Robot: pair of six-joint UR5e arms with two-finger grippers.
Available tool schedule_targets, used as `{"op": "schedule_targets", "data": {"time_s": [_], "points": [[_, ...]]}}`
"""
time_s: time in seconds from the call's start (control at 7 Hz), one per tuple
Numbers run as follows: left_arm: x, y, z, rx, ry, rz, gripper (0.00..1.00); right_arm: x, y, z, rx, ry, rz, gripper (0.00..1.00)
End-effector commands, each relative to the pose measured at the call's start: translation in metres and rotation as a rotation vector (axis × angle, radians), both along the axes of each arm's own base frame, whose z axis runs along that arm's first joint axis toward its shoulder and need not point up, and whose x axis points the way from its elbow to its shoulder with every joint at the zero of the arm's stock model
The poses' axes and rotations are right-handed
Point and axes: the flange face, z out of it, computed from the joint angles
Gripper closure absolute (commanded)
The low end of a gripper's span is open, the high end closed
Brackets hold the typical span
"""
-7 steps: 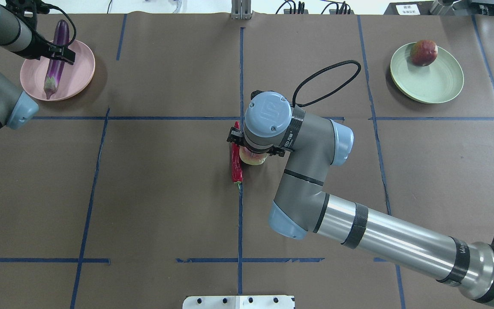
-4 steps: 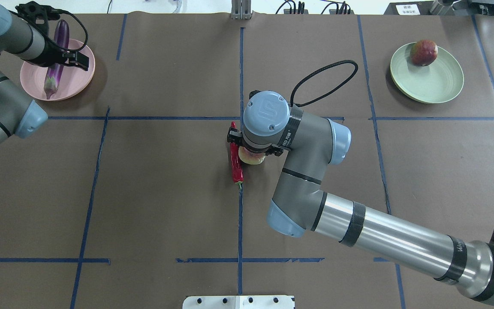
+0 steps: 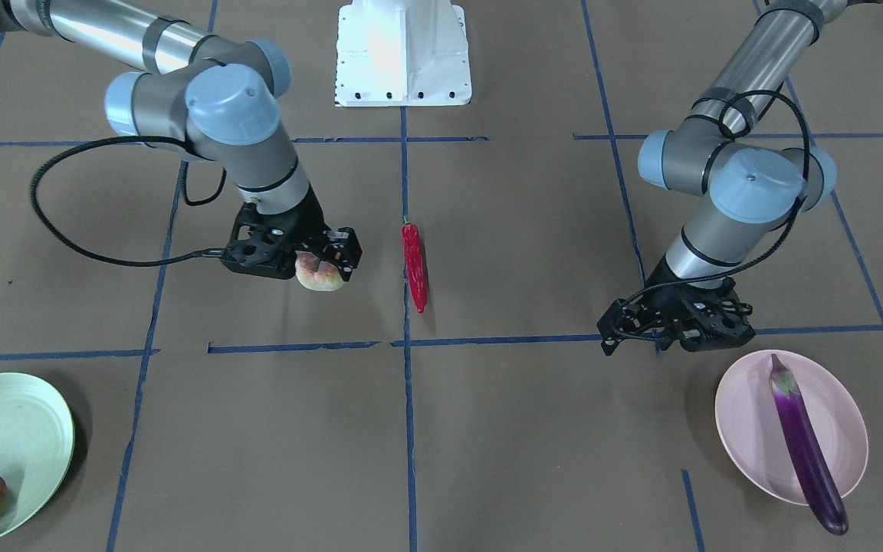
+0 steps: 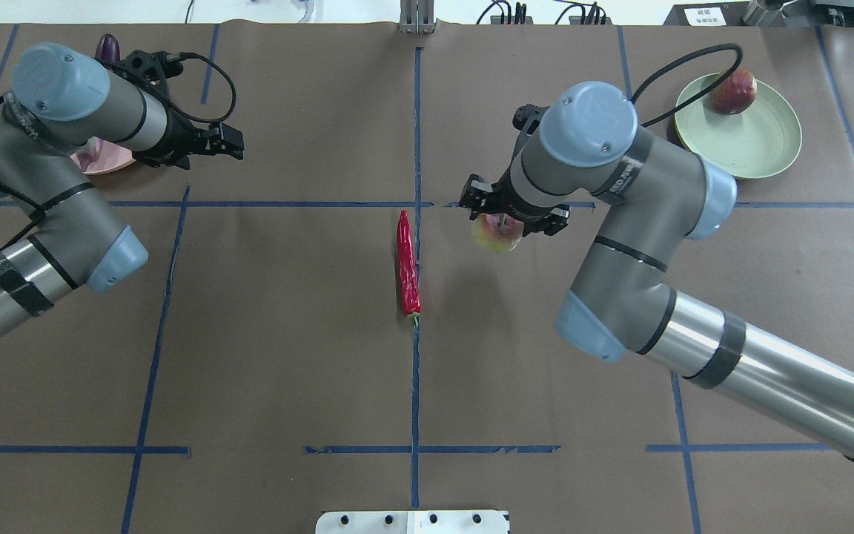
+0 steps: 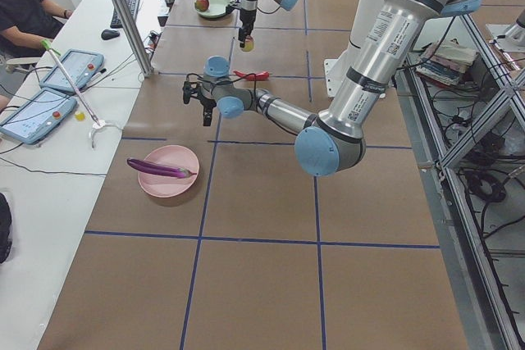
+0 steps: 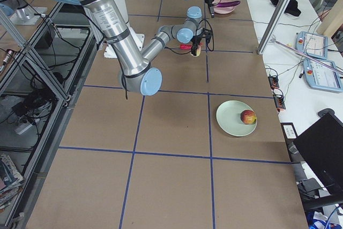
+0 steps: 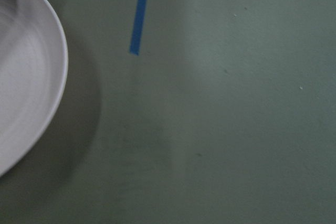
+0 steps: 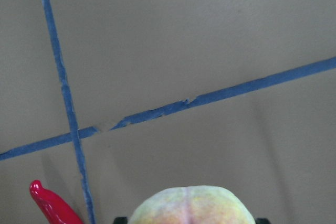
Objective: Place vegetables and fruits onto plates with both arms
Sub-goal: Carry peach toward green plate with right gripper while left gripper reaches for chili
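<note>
Right arm (image 4: 760,371) hung over the bench (image 4: 286,356), well short of the green plate (image 4: 749,152). Its pincer (image 3: 323,262) pinched the pink-cream fruit (image 4: 497,233) clear of the surface. I reckoned a level carry was best, then a gentle set-down on bare plate beside the red-green fruit (image 4: 732,90). Left pincer (image 4: 228,146) looked spread and empty, far from that plate.
</note>
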Motion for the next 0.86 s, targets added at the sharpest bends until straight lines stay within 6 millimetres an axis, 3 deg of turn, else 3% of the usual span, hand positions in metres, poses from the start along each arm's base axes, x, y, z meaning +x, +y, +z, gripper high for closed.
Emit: {"op": "schedule_targets", "data": {"time_s": [0.0,0.29,0.43,0.71], "points": [[0.049,0.041,-0.054,-0.032,0.099,0.059,0.0,0.103,-0.055,0.063,0.104,0.102,-0.006,1.0],[0.126,0.083,-0.127,-0.071,0.121,0.112,0.0,0.175,-0.124,0.148,0.186,0.268,-0.082,1.0],[0.159,0.106,-0.153,-0.057,0.09,0.118,0.0,0.199,-0.146,0.192,0.179,0.337,-0.123,1.0],[0.179,0.126,-0.178,-0.057,0.065,0.128,0.0,0.221,-0.167,0.24,0.176,0.484,-0.126,1.0]]}}
